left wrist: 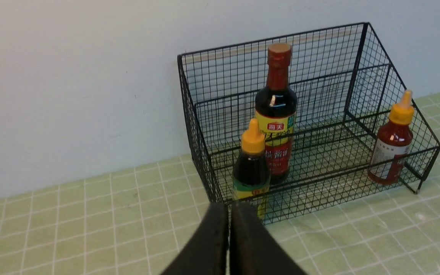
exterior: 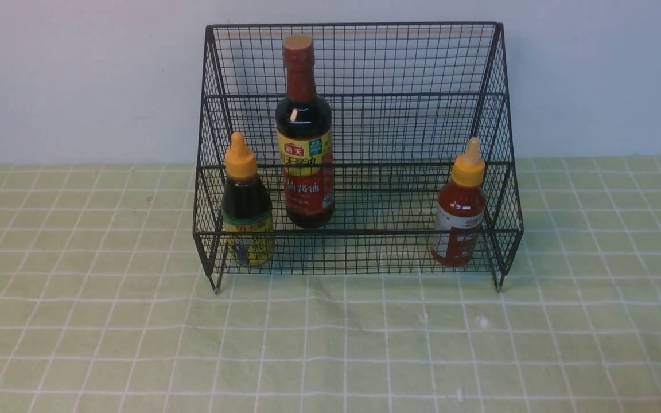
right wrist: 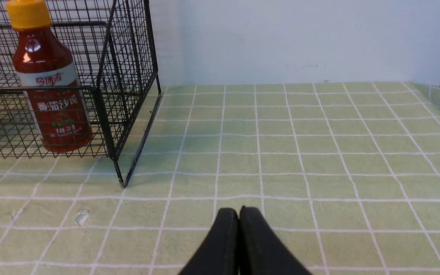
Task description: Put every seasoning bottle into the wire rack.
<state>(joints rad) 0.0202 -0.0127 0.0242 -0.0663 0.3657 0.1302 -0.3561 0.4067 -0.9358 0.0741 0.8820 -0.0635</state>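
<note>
Standing on green checked cloth (exterior: 78, 321) by a pale wall (exterior: 78, 74), both hands closed, empty.

You are looking at a counter (exterior: 78, 344) covered by a pale green cloth (right wrist: 319, 152) ruled with a white grid. A few small white specks (exterior: 482, 322) lie on the cloth. Behind the counter rises a plain, pale bluish-white wall (exterior: 78, 86), evenly lit, and the light casts only soft shadows.
</note>
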